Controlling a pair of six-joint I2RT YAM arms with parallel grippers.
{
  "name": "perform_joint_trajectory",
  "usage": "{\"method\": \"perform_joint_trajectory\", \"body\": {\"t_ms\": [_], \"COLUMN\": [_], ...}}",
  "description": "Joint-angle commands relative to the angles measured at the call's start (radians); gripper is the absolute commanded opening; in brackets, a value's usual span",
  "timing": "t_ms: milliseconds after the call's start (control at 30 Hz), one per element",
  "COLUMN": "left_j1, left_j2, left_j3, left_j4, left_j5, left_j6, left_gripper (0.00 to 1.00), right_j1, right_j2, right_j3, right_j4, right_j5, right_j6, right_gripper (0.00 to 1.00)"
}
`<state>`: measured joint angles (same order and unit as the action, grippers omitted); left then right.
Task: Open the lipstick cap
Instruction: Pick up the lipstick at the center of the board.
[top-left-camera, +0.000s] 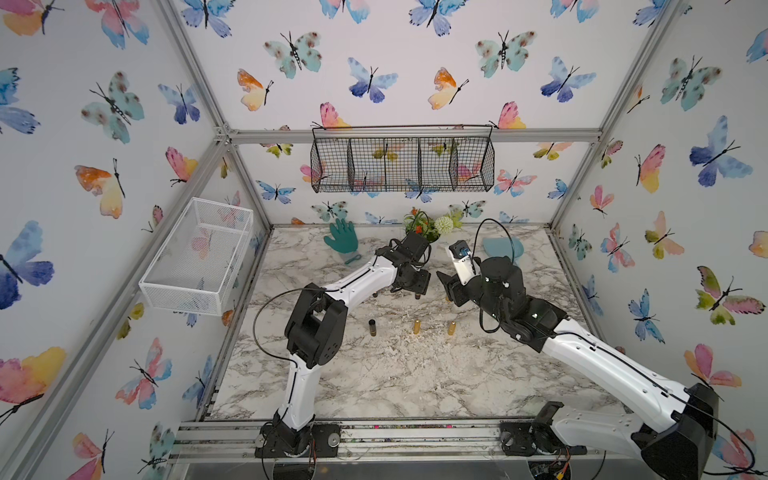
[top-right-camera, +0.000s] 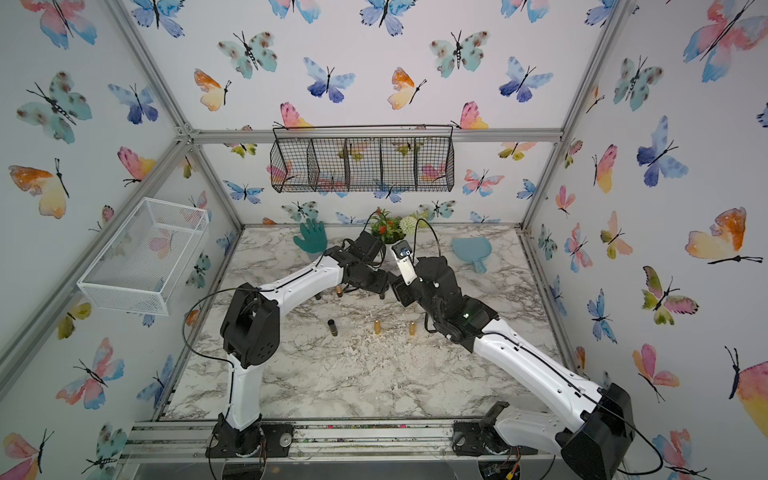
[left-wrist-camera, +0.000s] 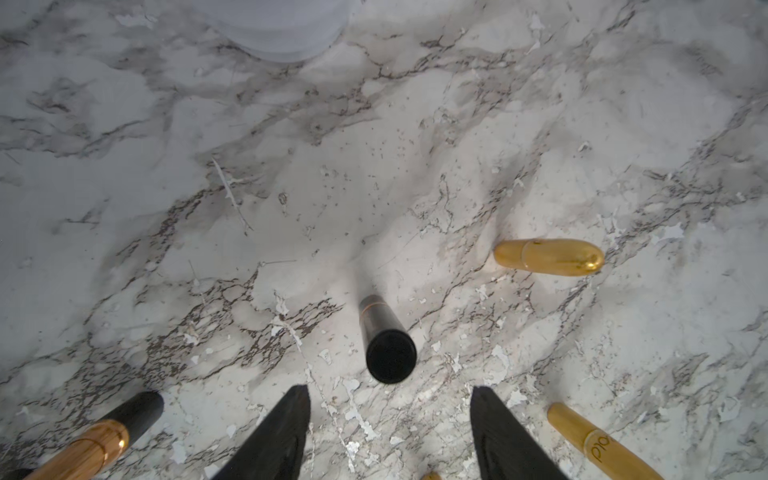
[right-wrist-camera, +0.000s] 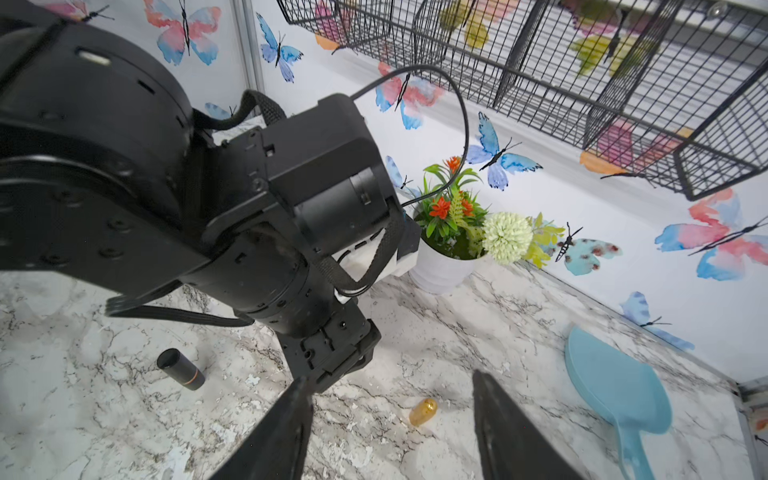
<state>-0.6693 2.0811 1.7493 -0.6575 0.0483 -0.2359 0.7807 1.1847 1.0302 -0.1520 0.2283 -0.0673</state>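
Both empty, jaws parted: left gripper (left-wrist-camera: 390, 392), right gripper (right-wrist-camera: 391, 378). Left wrist view: black lipstick (left-wrist-camera: 388, 338) upright ahead, untouched. Right wrist view: gold piece (right-wrist-camera: 423, 411) on table (right-wrist-camera: 457, 332).

On left arm (top-left-camera: 357, 278) and right arm (top-left-camera: 615, 365): white shells, black joints, thin black cables. On left gripper (left-wrist-camera: 390, 390), right gripper (right-wrist-camera: 392, 375): black tapered fingers.

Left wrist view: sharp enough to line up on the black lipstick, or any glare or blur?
Left wrist view: black lipstick crisp and evenly lit; gold lipstick carries a small glare spot at its tip; white object at the frame edge is out of focus. Right wrist view: right gripper's fingers look soft-edged up close.
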Motion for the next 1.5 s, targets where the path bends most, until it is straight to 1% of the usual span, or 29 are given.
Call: {"method": "perform_joint_trajectory", "body": {"t_ms": [0, 133, 200, 433, 567, 767, 867, 1033, 1167, 1333, 1433, 1467], "left_j1": [-0.001, -0.003, -0.001, -0.003, -0.003, -0.003, -0.003, -0.003, -0.003, 0.010, 0.044, 0.065], "left_j2": [0.040, 0.066, 0.078, 0.114, 0.118, 0.144, 0.147, 0.149, 0.120, 0.024, -0.070, -0.114], "left_j3": [0.039, 0.044, 0.050, 0.093, 0.095, 0.108, 0.109, 0.115, 0.103, 0.128, 0.156, 0.155], "left_j4": [-0.022, -0.014, -0.005, -0.004, -0.003, -0.003, 0.000, 0.003, 0.001, -0.053, -0.119, -0.136], "left_j5": [0.010, -0.003, -0.005, -0.002, -0.001, -0.015, -0.016, -0.013, -0.014, 0.015, 0.076, 0.120], "left_j6": [0.022, 0.017, 0.017, 0.025, 0.026, 0.033, 0.035, 0.043, 0.041, 0.033, 0.031, 0.028], "left_gripper": [0.64, 0.64, 0.62, 0.50, 0.41, 0.38, 0.35, 0.25, 0.18, 0.10, 0.07, 0.06], "right_j1": [0.005, 0.005, 0.005, 0.005, 0.005, 0.005, 0.005, 0.005, 0.005, 0.005, 0.005, 0.005], "right_j2": [0.000, 0.006, 0.006, 0.004, 0.007, 0.019, 0.017, 0.011, 0.006, 0.010, 0.033, 0.047], "right_j3": [-0.014, -0.016, -0.026, -0.039, -0.040, -0.034, -0.034, -0.039, -0.047, -0.058, -0.054, -0.053], "right_j4": [-0.038, -0.047, -0.043, -0.033, -0.031, -0.032, -0.035, -0.034, -0.033, -0.027, -0.017, -0.009], "right_j5": [0.019, 0.011, 0.007, 0.008, 0.008, 0.002, 0.003, 0.008, 0.011, 0.002, -0.030, -0.042], "right_j6": [0.015, 0.017, 0.023, 0.024, 0.018, 0.015, 0.015, 0.017, 0.017, 0.011, 0.009, 0.006], "right_gripper": [0.63, 0.63, 0.63, 0.62, 0.62, 0.62, 0.62, 0.62, 0.62, 0.61, 0.60, 0.61]}}
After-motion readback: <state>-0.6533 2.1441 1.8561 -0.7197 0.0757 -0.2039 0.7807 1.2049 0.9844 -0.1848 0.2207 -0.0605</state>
